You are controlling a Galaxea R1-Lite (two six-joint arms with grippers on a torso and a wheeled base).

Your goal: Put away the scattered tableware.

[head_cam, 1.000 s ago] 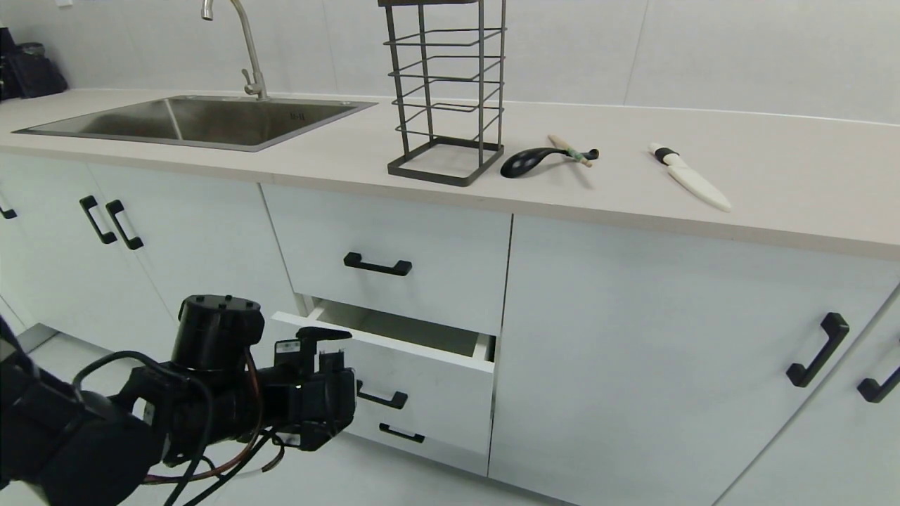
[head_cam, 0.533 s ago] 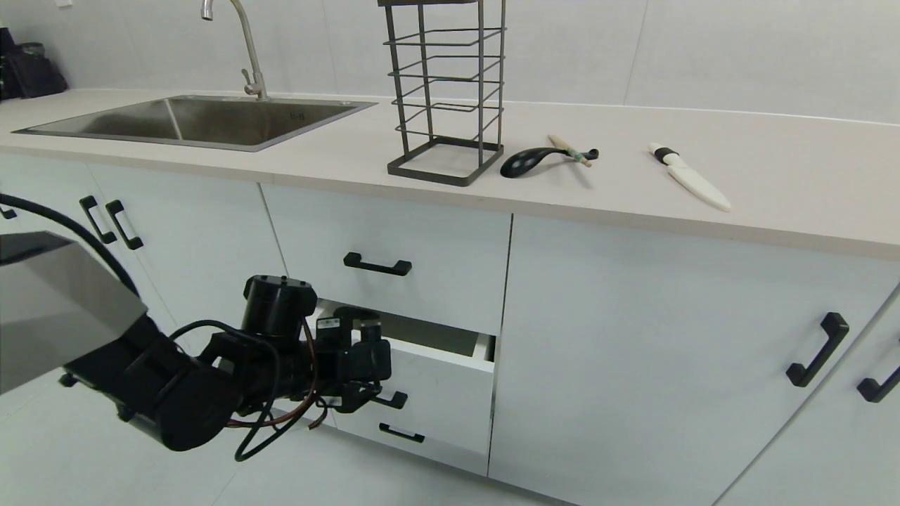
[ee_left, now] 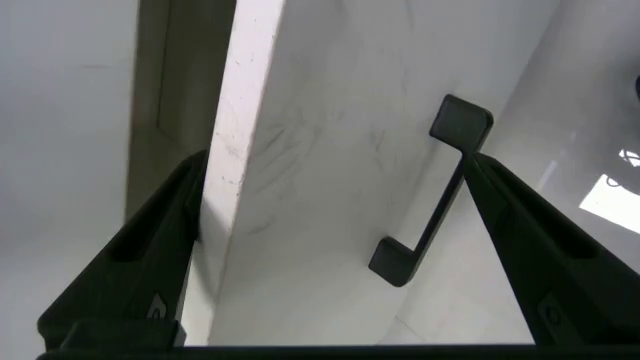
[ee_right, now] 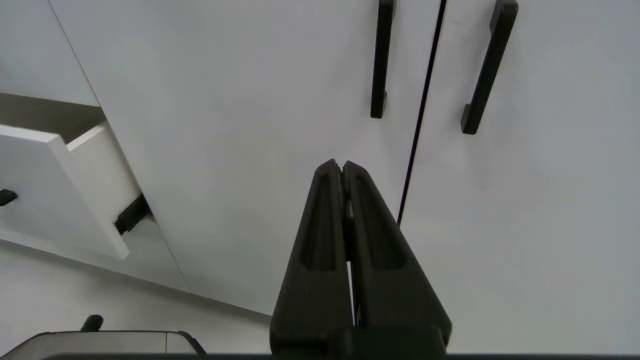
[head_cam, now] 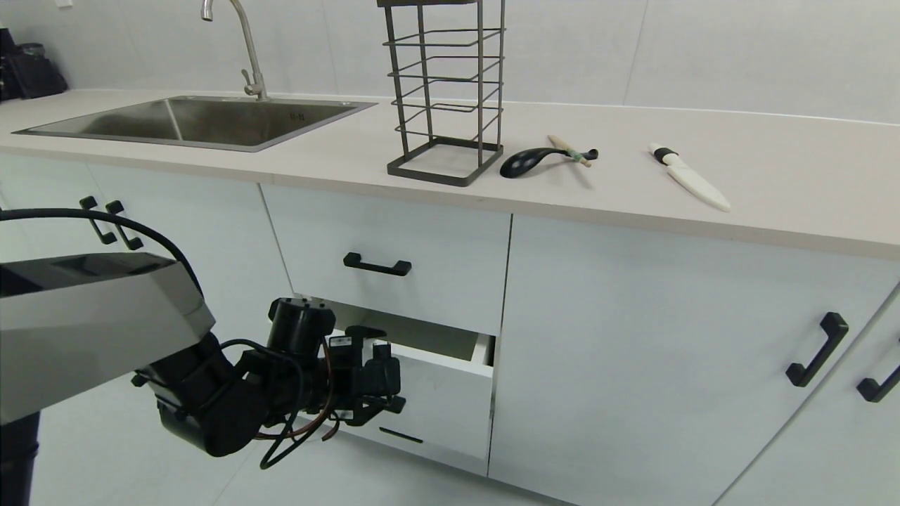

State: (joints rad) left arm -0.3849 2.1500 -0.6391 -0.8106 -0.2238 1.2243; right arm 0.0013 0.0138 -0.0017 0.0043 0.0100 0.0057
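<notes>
the left gripper (head_cam: 383, 369) hangs open at the front of the partly open drawer (head_cam: 439, 393). in the left wrist view its fingers (ee_left: 150, 270) are spread wide: one sits at the upper edge of the drawer front, the other beyond the black handle (ee_left: 440, 190), so the bar lies between the jaws, not yet gripped. the right gripper (ee_right: 345, 170) is clenched on nothing and points at the cabinet doors.

the tableware is up on the countertop (head_cam: 773, 169): a black spoon (head_cam: 524, 163) just beside the wire rack (head_cam: 446, 91), a wooden stick (head_cam: 569, 150) across the spoon's stem, and a white knife (head_cam: 689, 177) well apart to the right.

we judge the step in hand to be pulling the drawer further out so the pieces can go in. to do it well, we want the bar centred between the pads before closing, the grip on the bar itself and not on the thin top edge, and a straight pull along the runners. any sideways or downward drag could jam the drawer or slip the fingers off.

against the earlier frames, the left arm has come forward and to the right. a second ago its gripper was short of the drawer front; now it covers the handle. the drawer's gap looks about the same, and the spoon, stick and knife have not moved.
</notes>
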